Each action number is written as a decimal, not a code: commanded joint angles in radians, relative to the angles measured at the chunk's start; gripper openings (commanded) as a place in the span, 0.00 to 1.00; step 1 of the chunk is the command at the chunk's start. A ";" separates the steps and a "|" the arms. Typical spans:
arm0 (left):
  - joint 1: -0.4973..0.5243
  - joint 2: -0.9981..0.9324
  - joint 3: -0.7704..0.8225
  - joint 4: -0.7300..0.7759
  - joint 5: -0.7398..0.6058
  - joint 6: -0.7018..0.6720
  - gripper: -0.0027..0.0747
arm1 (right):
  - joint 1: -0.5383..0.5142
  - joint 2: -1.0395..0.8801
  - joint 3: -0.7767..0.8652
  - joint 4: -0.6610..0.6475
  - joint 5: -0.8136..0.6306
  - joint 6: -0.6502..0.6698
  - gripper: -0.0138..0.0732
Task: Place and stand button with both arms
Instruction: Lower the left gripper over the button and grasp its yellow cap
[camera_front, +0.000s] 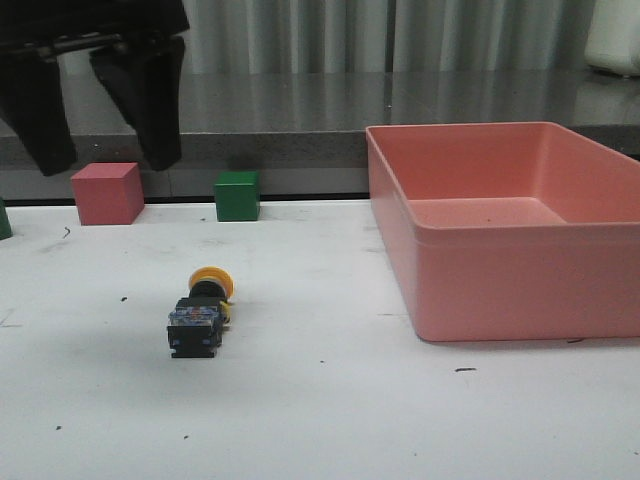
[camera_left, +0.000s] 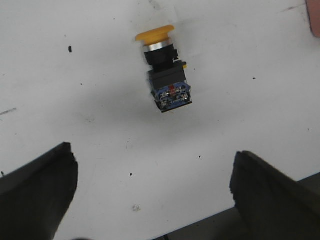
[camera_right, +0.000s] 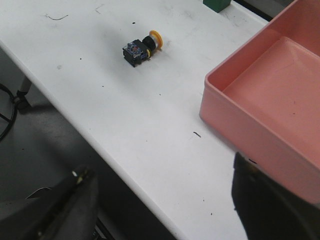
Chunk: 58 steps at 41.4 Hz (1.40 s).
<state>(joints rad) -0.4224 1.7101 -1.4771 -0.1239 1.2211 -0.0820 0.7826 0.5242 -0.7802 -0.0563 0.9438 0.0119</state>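
The button (camera_front: 201, 311) lies on its side on the white table (camera_front: 330, 410), left of centre, yellow cap toward the back and blue-grey base toward the front. It also shows in the left wrist view (camera_left: 165, 75) and in the right wrist view (camera_right: 142, 47). My left gripper (camera_front: 100, 115) hangs open and empty high above the table's front left; its fingers (camera_left: 37, 195) stand wide apart, well short of the button. My right gripper (camera_right: 160, 200) is open and empty over the table's front edge, far from the button; it is out of the front view.
A large pink bin (camera_front: 590, 260) stands on the right, seen also in the right wrist view (camera_right: 240, 110). A pink cube (camera_front: 106, 192) and a green cube (camera_front: 237, 194) sit at the table's back edge. The table's front edge (camera_right: 90, 135) drops to a dark floor.
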 joint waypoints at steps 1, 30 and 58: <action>-0.012 0.008 -0.066 -0.010 0.027 -0.033 0.81 | 0.000 0.004 -0.023 -0.006 -0.066 -0.012 0.81; -0.021 0.302 -0.205 -0.008 0.041 -0.233 0.81 | 0.000 0.004 -0.023 -0.006 -0.066 -0.012 0.81; -0.029 0.442 -0.284 -0.052 0.043 -0.279 0.62 | 0.000 0.004 -0.023 -0.006 -0.066 -0.012 0.81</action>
<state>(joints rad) -0.4426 2.2108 -1.7338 -0.1598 1.2146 -0.3471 0.7826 0.5242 -0.7802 -0.0545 0.9438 0.0119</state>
